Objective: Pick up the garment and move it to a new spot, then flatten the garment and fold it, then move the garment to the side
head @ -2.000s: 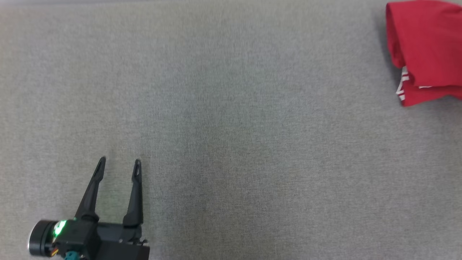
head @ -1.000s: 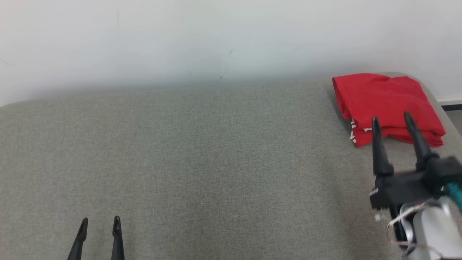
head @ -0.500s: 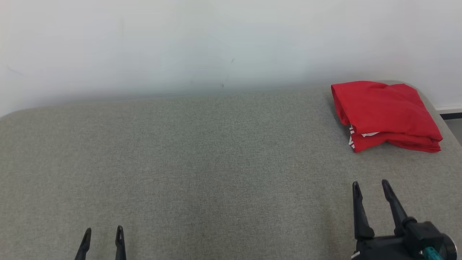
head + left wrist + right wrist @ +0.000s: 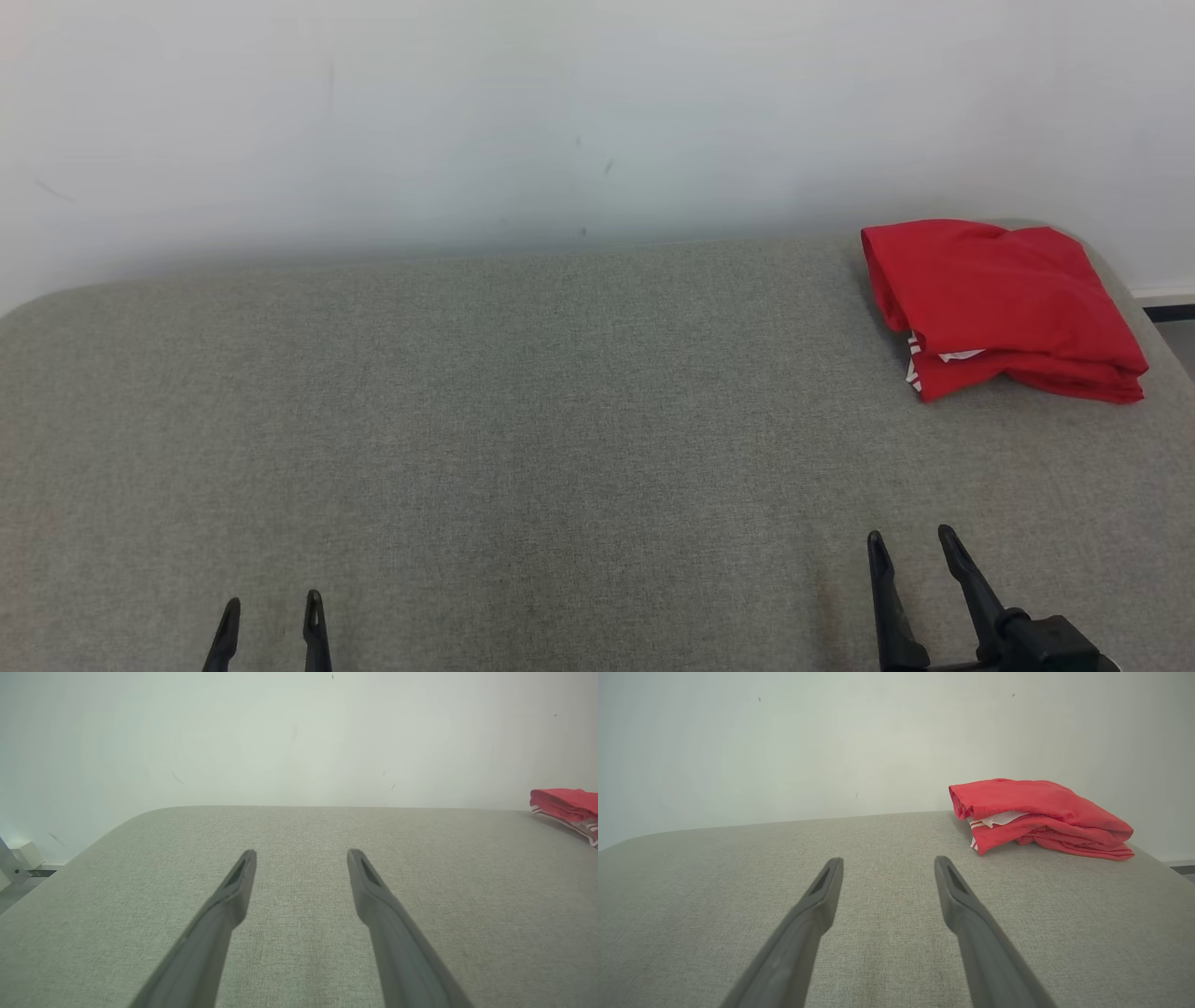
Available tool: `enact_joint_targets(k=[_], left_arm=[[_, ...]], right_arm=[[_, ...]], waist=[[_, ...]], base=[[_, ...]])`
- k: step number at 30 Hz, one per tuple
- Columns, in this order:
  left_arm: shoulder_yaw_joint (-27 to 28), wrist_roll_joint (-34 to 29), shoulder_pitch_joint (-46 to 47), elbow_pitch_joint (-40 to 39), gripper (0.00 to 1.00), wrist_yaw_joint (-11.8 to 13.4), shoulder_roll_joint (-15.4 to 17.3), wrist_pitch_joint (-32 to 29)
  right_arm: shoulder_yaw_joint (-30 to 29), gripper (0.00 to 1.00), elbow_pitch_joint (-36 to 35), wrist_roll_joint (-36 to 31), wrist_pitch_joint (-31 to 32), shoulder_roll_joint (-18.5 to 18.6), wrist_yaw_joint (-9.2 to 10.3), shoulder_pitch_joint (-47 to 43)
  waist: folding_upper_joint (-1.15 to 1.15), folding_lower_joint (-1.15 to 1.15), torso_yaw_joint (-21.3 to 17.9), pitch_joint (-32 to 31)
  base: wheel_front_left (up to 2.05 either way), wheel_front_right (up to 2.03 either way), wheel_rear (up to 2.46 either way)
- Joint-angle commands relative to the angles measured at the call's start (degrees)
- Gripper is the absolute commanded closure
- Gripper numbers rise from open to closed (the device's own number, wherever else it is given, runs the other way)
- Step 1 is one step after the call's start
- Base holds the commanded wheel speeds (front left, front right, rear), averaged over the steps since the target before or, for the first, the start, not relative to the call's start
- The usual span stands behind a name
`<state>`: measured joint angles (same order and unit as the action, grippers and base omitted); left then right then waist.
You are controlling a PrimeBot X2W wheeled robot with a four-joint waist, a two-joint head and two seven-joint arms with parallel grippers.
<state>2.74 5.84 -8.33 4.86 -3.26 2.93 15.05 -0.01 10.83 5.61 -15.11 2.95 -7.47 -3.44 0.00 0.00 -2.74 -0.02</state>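
The right claw (image 4: 887, 862) points out over the grey fabric-covered counter (image 4: 714, 896). Its two dark fingers (image 4: 803, 933) are spread wide with nothing between them. Ahead of the claw and off to its right, well apart from the fingertips, a folded red garment (image 4: 1045, 807) lies near the counter's far edge. White trim with red stripes shows at the fold facing the claw. Beyond it rises a plain white wall (image 4: 784, 742).

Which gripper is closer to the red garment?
The right gripper, at the lower right below the red garment; the left gripper sits far off at the lower left.
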Motion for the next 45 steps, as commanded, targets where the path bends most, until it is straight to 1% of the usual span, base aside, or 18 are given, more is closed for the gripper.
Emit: enact_joint_targets(k=[1,5,16,29,30,33,45], left_arm=[[0.0,-0.2,-1.0,-0.2,0.00,0.3,-0.1,0.2],[-0.3,-0.2,-1.0,0.1,0.00,0.7,-0.1,0.2],[-1.1,1.0,-1.4,-0.1,0.00,-0.7,-0.1,0.2],[-0.8,2.5,-1.6,0.7,0.00,-1.3,-0.1,0.2],[-0.8,2.0,-1.0,0.6,1.00,-1.3,0.0,0.0],[-0.9,2.0,-1.0,2.2,1.00,-1.3,-0.1,-0.1],[-1.5,15.9,2.9,4.6,1.00,-1.8,-0.1,-2.0]], right_arm=[[0.1,0.00,0.2,0.3,0.0,-0.1,0.00,-0.3],[0.5,0.00,0.5,0.6,0.0,-0.1,0.00,-0.3],[0.7,0.00,0.7,1.0,0.0,-0.1,0.00,-0.1],[1.3,0.00,1.2,1.4,0.0,-0.1,0.00,0.1],[1.2,1.00,1.2,1.0,0.0,0.0,0.00,0.0],[1.2,1.00,2.8,1.0,0.1,0.0,0.00,-0.4],[-1.8,1.00,4.7,14.2,5.3,0.0,0.00,3.2]], waist=[[0.00,0.00,0.1,0.0],[0.00,0.00,0.3,-0.1],[0.00,0.00,0.4,-0.4],[0.00,0.00,0.2,-0.6],[0.00,0.00,0.3,-0.6],[0.00,0.00,0.3,-0.6],[0.00,0.00,0.5,-0.5]], base=[[0.00,0.00,0.00],[0.00,0.00,0.00],[0.00,0.00,0.00],[0.00,0.00,0.00],[0.00,0.00,0.00],[0.00,0.00,0.00],[0.00,0.00,0.00]])
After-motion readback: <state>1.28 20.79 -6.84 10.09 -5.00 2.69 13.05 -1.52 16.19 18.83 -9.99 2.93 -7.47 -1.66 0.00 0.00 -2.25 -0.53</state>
